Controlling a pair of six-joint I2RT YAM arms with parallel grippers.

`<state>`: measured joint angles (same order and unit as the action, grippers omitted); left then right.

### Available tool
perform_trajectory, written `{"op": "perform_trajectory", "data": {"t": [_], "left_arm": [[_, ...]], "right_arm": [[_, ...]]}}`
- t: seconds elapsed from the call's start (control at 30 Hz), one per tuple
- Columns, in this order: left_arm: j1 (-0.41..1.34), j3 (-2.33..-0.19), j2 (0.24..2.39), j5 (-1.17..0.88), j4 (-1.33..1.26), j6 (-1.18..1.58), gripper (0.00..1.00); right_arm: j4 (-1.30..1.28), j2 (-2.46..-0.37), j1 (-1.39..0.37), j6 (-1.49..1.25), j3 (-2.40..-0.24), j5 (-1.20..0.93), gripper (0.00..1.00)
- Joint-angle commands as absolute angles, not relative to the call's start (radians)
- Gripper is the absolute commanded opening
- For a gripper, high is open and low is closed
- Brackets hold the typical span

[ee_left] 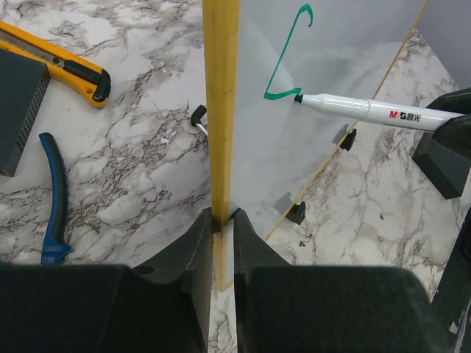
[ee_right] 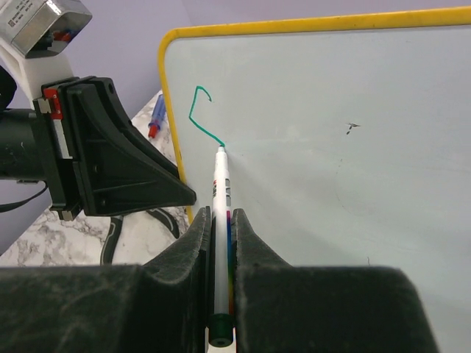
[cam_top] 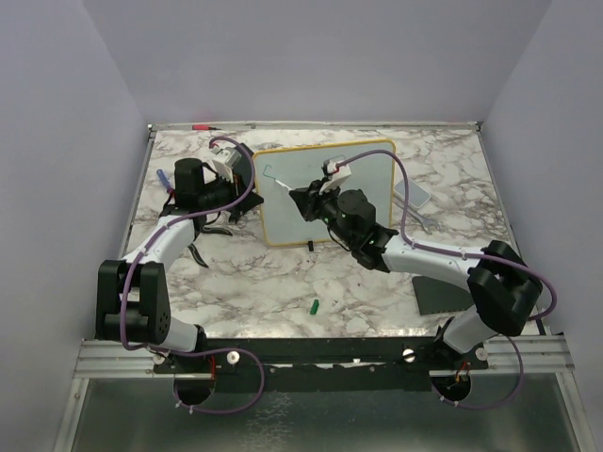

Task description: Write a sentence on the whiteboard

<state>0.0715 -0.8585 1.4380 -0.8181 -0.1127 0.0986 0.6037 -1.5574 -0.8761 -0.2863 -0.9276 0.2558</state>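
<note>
The whiteboard point(cam_top: 372, 169), white with a yellow frame point(ee_left: 221, 110), stands tilted on the marble table. My left gripper point(ee_left: 223, 217) is shut on its left frame edge, one finger on each side. My right gripper point(ee_right: 222, 217) is shut on a white marker point(ee_right: 221, 191) with its green tip touching the board. The writing of the sentence on the board is one green hooked stroke point(ee_right: 202, 118), which ends at the marker tip near the board's upper left. From the left wrist the marker point(ee_left: 368, 110) comes in from the right and the stroke point(ee_left: 287, 59) runs upward.
A yellow utility knife point(ee_left: 59, 59), a blue-handled tool point(ee_left: 55, 198) and a dark box point(ee_left: 18, 103) lie left of the board. A green cap point(cam_top: 314, 306) lies on the table in front. A black pad point(cam_top: 438, 297) sits at the right. A red pen point(cam_top: 201, 125) lies at the back edge.
</note>
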Motion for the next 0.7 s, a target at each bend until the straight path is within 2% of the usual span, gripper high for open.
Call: {"op": "perform_trajectory", "data": {"t": [0.0,0.37,0.67], "left_arm": [[0.077,-0.865,1.401,-0.825,-0.096,0.081,0.00],[0.077,-0.867,1.401,-0.822,-0.095,0.083,0.00],[0.077,-0.870,1.402,-0.799,-0.093,0.087,0.00]], "right_arm": [[0.578,-1.586,-0.879,-0.262,-0.933,0.232,0.00],[0.585,-1.623,-0.909,-0.254,-0.971,0.225,0.00],[0.624,-1.470,-0.920,-0.253,-0.886,0.289,0.00]]}}
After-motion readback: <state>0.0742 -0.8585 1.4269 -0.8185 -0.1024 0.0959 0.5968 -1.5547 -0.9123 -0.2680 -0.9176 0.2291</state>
